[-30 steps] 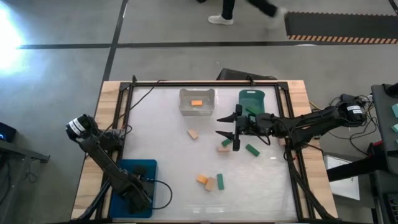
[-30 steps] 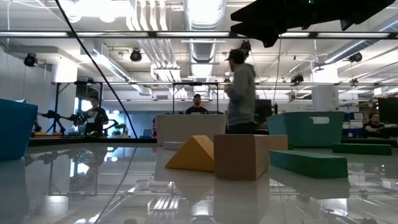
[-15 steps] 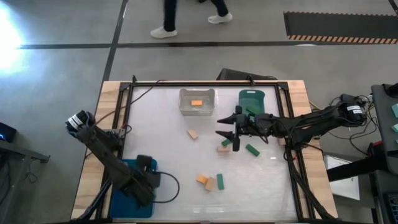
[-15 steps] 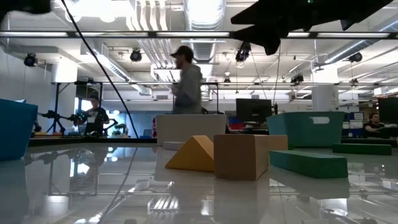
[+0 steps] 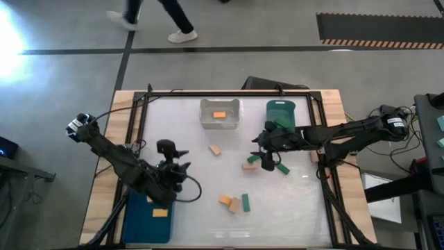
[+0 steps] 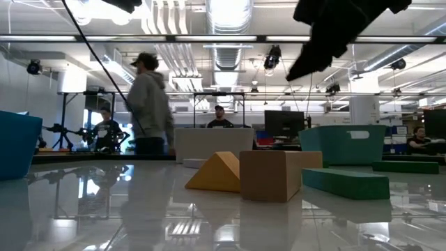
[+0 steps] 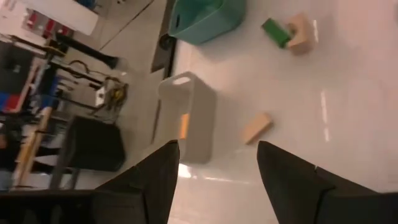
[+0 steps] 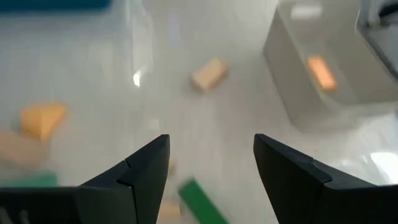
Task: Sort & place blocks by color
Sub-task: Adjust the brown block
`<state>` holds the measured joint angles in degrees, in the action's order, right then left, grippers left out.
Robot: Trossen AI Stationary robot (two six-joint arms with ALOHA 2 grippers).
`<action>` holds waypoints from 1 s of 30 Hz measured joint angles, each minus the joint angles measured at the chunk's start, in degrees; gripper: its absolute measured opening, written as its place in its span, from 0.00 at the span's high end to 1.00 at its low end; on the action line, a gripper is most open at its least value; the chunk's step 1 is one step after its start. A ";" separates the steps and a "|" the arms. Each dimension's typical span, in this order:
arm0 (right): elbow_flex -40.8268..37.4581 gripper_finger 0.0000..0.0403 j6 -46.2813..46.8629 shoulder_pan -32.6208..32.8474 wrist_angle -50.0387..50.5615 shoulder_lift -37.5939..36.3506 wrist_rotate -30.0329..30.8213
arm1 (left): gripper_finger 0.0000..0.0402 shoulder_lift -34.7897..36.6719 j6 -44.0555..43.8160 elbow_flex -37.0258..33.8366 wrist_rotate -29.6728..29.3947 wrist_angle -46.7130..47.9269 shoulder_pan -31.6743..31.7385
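- High view first: the white table carries three bins. The clear bin and the green bin stand at the far edge, and the blue bin sits at my left near corner with an orange piece in it.
- My right gripper hangs over the mid-right of the table. In the right wrist view its fingers are spread wide with nothing between them.
- Right under that gripper lie a green bar, a second green block and a tan block. From the wrist view I judge a green bar sits just below the gap, its long axis slanting across the fingers, so the wrist must turn before closing.
- My left gripper is beside the blue bin, fingers apart and empty, well away from those greens. The right arm is nearer.
- Also loose: a tan block mid-table, and an orange wedge, tan block and green bar clustered near the front.
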<state>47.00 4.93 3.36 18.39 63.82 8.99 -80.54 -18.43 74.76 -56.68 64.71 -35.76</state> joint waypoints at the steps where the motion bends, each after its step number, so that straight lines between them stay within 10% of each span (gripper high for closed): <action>1: 0.10 0.44 0.08 0.00 1.96 -0.01 0.02 | 0.50 0.20 1.25 0.00 -0.17 -0.05 0.93; 13: 0.31 0.44 2.71 0.05 9.15 0.17 -3.21 | 0.50 1.47 22.07 -1.98 1.77 -3.17 17.58; 23: 2.00 0.45 6.90 1.81 10.09 10.02 -5.09 | 0.50 7.48 47.20 -15.07 20.42 -38.81 31.07; 30: 6.27 0.45 4.94 2.82 10.48 19.55 -5.09 | 0.50 11.36 50.86 -22.79 22.33 -54.09 32.05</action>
<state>53.26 9.87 6.17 28.87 83.37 3.90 -69.18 32.43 51.97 -34.35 10.62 -3.70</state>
